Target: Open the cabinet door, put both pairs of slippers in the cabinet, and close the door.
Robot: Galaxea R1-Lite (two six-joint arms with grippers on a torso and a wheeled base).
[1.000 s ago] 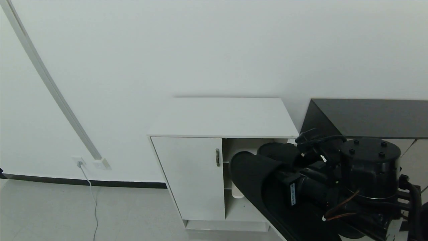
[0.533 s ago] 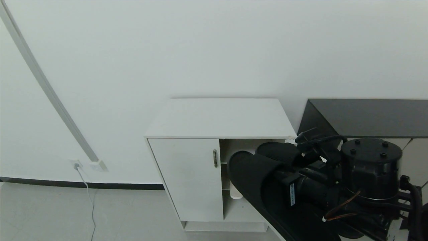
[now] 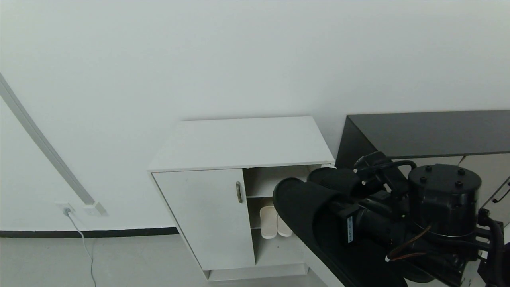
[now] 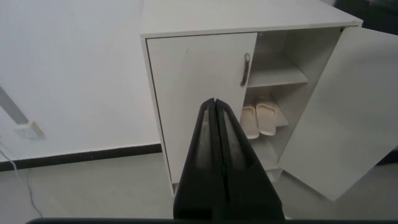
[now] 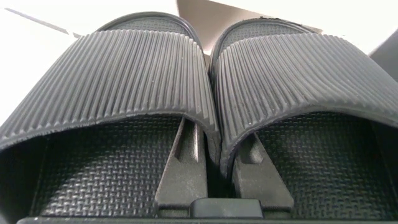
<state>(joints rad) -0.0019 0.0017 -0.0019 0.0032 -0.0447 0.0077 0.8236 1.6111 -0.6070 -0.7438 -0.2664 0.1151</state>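
Note:
The white cabinet [image 3: 239,143] stands against the wall, its left door [image 3: 203,215] shut and its right door [image 4: 336,112] swung open. A pair of white slippers [image 3: 275,221] [image 4: 261,119] lies on the middle shelf. My right gripper [image 5: 217,177] is shut on the pair of black slippers [image 5: 205,81], pinching their inner sides together. It holds them up in front of the open compartment [image 3: 303,207]. My left gripper [image 4: 214,104] is shut with nothing in it, pointing at the cabinet's left door from some way back.
A dark-topped cupboard [image 3: 422,131] stands close to the right of the cabinet. On the wall to the left are a slanting cable duct [image 3: 40,147] and a socket with a trailing cord [image 3: 65,209]. Bare grey floor [image 3: 99,259] lies in front.
The head camera has turned, so the cabinet sits further left in the picture and both white slippers on the shelf now show. The right arm with the black slippers keeps its place.

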